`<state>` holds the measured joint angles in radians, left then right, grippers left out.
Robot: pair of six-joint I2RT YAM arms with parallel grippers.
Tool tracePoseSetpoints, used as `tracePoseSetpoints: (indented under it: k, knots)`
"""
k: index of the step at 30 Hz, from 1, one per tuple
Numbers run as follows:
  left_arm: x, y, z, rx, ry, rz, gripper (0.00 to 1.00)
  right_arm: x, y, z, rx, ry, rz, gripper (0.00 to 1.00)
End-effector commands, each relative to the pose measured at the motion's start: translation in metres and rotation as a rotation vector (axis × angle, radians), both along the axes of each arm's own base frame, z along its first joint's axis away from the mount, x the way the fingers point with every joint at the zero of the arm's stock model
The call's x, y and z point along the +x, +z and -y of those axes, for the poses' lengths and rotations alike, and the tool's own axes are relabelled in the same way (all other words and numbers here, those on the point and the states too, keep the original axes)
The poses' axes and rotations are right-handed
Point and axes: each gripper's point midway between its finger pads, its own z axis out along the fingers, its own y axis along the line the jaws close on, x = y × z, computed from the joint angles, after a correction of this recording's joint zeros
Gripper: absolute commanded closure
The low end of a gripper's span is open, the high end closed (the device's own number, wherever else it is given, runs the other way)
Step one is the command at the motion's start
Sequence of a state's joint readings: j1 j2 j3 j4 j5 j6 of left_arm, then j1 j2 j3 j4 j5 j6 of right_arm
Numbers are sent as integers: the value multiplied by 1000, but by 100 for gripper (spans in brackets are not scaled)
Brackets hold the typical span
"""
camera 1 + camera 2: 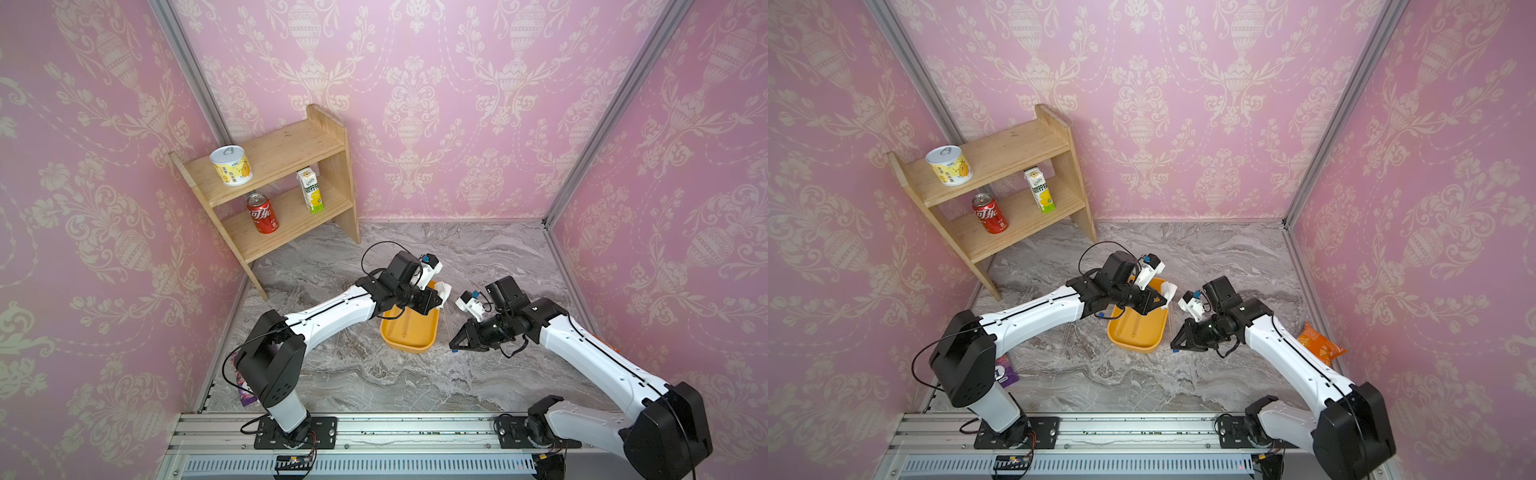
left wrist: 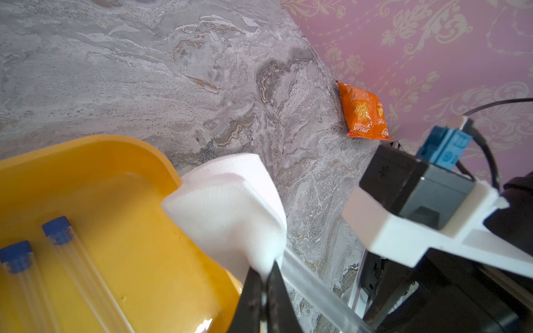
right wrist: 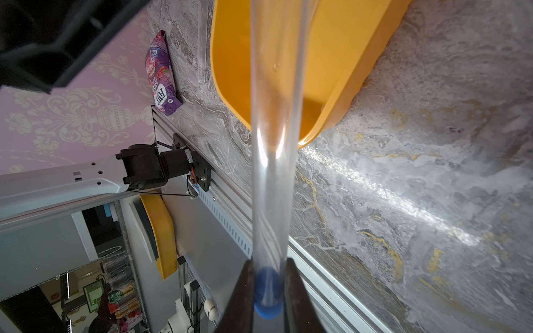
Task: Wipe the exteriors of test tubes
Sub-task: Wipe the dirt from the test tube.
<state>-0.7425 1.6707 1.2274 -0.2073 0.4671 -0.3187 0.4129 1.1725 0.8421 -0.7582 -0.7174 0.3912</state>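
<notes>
Note L gripper [image 2: 264, 276] fingers nearly shut, pinching folded white pad [image 2: 227, 210], with pad sticking out past tips over rim of yellow tray [image 2: 95, 150]. Note R gripper [image 3: 269, 276] fingers narrow, clamped on blue-cap end of test tube [image 3: 274, 129], with tube extending straight out from tips toward tray. Find same tube just beside L fingers, far end hidden behind pad; contact w/ pad not discernible. Find two more capped tubes [image 2: 83, 274] lying in tray, to one side of L fingers, apart from pad.
</notes>
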Motion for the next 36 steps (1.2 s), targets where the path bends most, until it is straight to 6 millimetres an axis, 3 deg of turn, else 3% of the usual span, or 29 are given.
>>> tracePoseSetpoints:
  k: [1, 19, 29, 36]
  knots:
    - [-12, 6, -1, -24, -37, -2, 95, -2, 3, 2, -5, 14, 23, 94]
    - [-57, -2, 12, -47, -83, -40, 95, 2, 2, 5, -14, -2, 27, 94]
    - [-96, -6, 19, -63, -134, -70, 95, 4, 1, 6, -15, -7, 24, 94]
    - [-95, -11, 16, -35, -129, -62, 95, 3, 1, 6, -7, -4, 20, 94]
